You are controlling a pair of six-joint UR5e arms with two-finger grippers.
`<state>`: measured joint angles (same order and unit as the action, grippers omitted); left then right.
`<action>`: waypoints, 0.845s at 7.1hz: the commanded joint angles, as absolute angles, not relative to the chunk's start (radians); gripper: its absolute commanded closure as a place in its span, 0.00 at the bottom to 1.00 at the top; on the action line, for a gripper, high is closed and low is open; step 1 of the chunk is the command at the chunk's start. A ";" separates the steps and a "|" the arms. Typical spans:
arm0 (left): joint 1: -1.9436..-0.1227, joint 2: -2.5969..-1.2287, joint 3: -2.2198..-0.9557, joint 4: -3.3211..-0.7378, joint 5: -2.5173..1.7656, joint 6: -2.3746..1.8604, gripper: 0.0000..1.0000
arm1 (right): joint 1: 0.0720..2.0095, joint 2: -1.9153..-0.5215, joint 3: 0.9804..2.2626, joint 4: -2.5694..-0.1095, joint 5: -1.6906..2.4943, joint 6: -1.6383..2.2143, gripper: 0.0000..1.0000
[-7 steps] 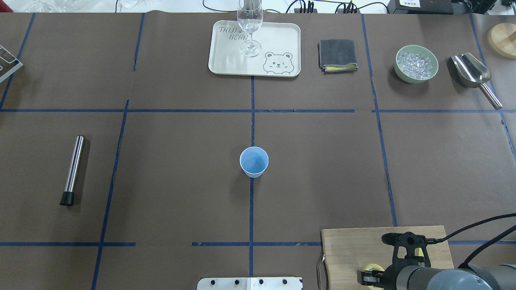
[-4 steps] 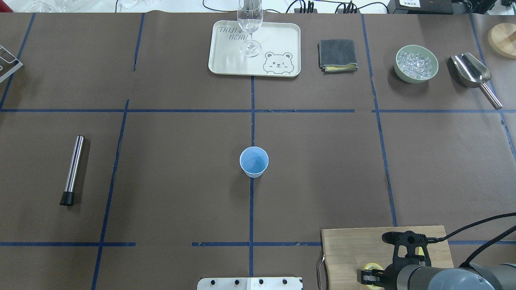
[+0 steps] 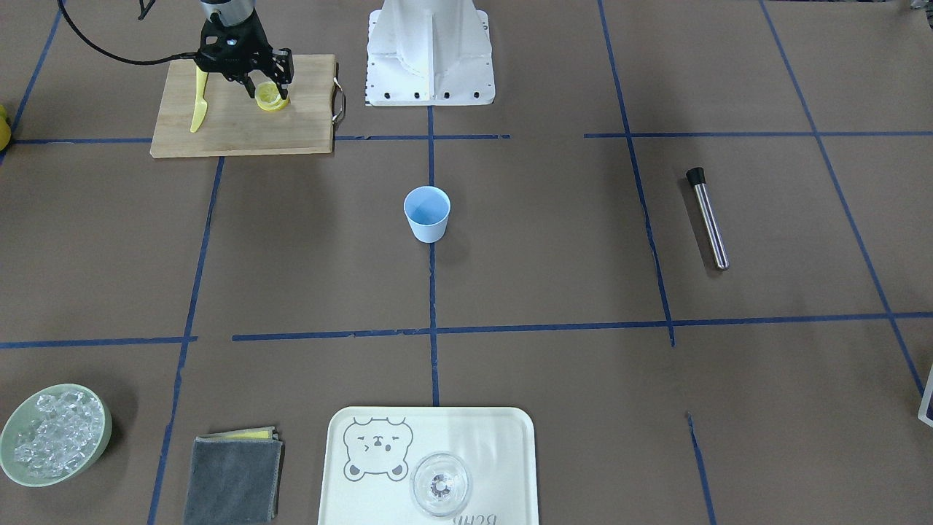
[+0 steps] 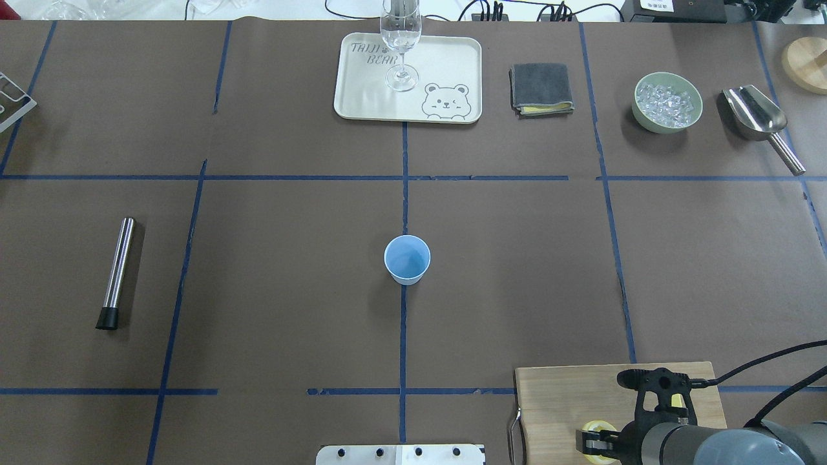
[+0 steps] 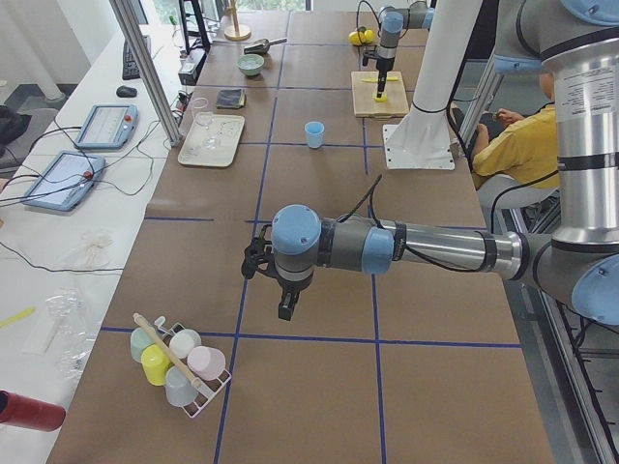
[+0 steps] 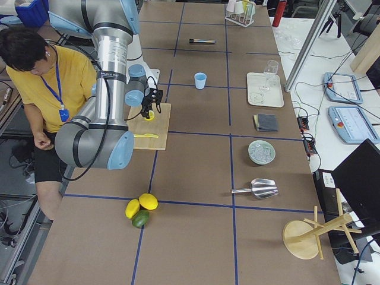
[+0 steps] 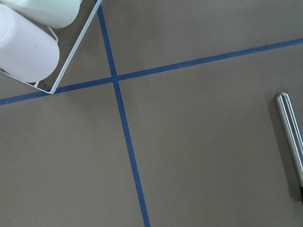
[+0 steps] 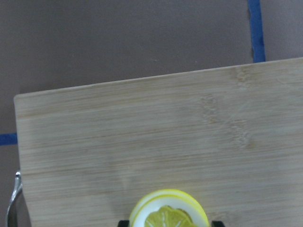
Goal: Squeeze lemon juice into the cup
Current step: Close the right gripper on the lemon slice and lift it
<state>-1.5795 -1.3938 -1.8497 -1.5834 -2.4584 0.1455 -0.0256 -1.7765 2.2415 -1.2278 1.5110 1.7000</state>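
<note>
On the wooden cutting board [image 3: 240, 127], at the table's near corner on the robot's right, we saw the lemon slice [image 3: 271, 99] lying flat with its pale spoked face up. What looked like a second slice was stacked beneath it. The right gripper [image 3: 268, 90] pointed straight down over the slice, its jaws spread just wider than it, one finger at each side of the rind. From the right wrist camera, the black fingertips [image 8: 216, 223] sat just beside the yellow rim, and we could not tell whether they touched it. A long yellow plastic knife [image 3: 198, 102] lay on the same board, apart from the slice. The light-blue cup [image 3: 427, 211] stood upright at the table's middle, well apart from the board. The left gripper [image 5: 286, 307] hung over bare table far from all this, and its jaws stood wide open.

We judged the slice to be light, soft, wet and probably slippery, with the rind its only firm part. We thought the best hold was across the rind at two opposite points, low against the board. The pressure should be gentle, since a hard pinch would fold the slice and spend juice before it reached the cup. We also thought the lower slice might cling and lift with it.
</note>
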 commanded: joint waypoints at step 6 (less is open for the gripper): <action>-1.578 -1.391 -1.852 -1.583 -2.470 0.146 0.00 | 0.082 -1.692 2.329 -1.322 1.526 1.704 0.36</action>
<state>-1.5787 -1.3923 -1.8515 -1.5832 -2.4616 0.1457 0.0425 -1.7417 2.3290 -1.3195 1.5187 1.7048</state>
